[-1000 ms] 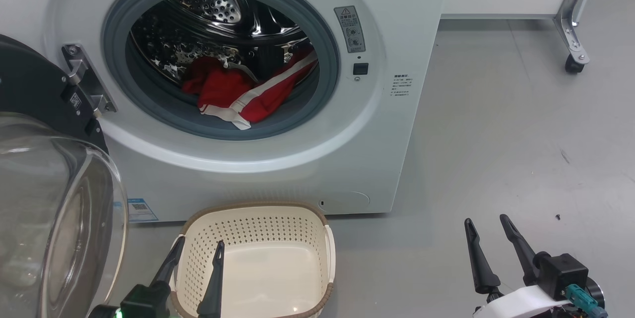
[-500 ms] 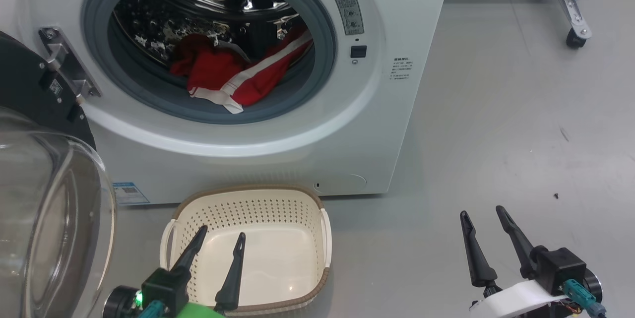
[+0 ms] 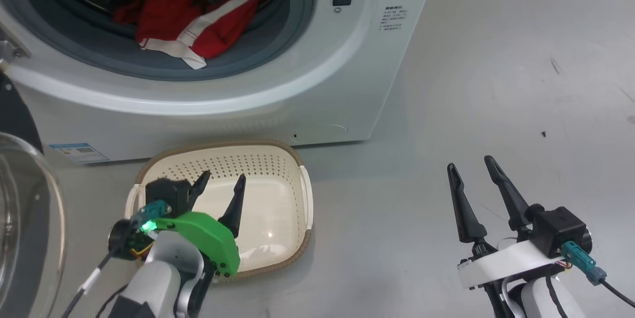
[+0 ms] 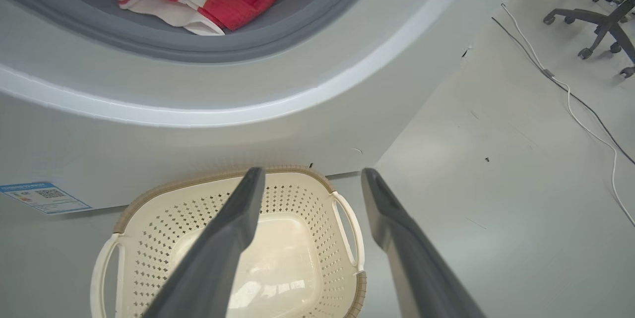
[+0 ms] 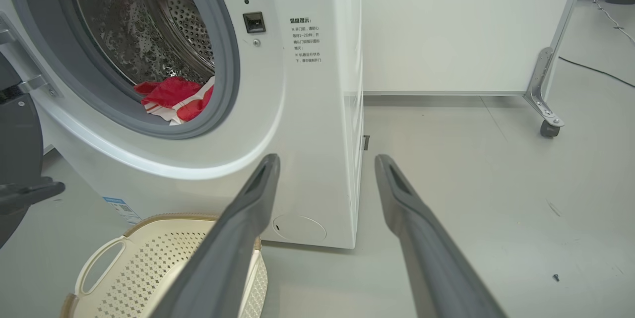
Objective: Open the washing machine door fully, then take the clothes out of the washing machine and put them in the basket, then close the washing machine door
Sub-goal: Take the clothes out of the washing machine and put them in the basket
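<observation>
Washing machine [image 3: 317,85]: white front-loader that stands on the grey floor [image 3: 471,85], with its round opening uncovered and ringed by a grey rubber seal [image 3: 248,60].
Washing machine door [image 3: 20,228]: swung open to the robot's left, with the clear glass bowl bulging at the lower left of the head view and part of the black rim above it.
Clothes [image 3: 188,15]: red fabric with white stripes, heaped in the drum; a white-trimmed edge rests on the lower lip of the seal.
Basket [image 3: 263,164]: cream and perforated, on the floor just in front of the machine and below the opening, with nothing inside it.
Left gripper [image 3: 223,176]: it hovers above the basket on a green-shrouded wrist, fingers spread and nothing between them, pointing toward the machine front.
Right gripper [image 3: 470,163]: it is over bare floor, well apart from the basket and to the right of the machine, fingers spread and holding nothing.
Blue label [image 3: 74,152]: stuck low on the machine's front panel, left of the basket.
</observation>
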Available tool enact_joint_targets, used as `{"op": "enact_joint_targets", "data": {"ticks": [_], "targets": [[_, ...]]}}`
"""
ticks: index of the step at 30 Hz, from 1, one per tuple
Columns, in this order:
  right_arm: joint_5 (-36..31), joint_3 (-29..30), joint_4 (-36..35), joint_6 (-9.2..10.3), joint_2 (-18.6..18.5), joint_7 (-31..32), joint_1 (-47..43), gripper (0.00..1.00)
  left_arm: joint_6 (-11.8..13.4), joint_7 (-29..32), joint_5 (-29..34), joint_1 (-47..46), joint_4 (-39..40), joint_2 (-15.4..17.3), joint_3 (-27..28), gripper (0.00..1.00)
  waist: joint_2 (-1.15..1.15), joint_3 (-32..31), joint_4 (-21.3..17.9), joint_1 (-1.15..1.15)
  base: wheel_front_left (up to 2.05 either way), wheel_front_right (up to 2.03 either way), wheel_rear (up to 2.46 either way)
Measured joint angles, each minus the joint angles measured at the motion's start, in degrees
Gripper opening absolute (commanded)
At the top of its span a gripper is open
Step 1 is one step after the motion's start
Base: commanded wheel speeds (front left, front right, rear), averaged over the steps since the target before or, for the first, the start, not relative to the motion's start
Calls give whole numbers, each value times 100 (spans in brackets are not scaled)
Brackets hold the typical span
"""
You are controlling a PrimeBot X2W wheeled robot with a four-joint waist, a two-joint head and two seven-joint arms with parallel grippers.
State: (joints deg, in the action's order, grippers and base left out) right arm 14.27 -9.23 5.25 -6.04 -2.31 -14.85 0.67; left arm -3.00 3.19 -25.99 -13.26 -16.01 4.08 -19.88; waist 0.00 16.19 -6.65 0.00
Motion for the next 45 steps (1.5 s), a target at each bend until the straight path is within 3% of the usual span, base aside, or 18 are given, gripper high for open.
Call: {"op": "enact_joint_targets", "data": {"ticks": [13,31,45], "targets": [[463,-236,-203,-31,-2,0,645,100,-193,1143,-56,-1865,-248,445,236,100,0,1010,-498,0,0,0,0],[1171,-799,-209,74,-4,0,1233,100,-286,1393,40,-3954,-557,1216,708,100,0,1883,-1336,0,0,0,0],[1451,-981,-211,126,-2,0,1426,100,-335,1694,47,-4559,-1227,1519,824,100,0,2258,-1801,1,0,0,0]]}}
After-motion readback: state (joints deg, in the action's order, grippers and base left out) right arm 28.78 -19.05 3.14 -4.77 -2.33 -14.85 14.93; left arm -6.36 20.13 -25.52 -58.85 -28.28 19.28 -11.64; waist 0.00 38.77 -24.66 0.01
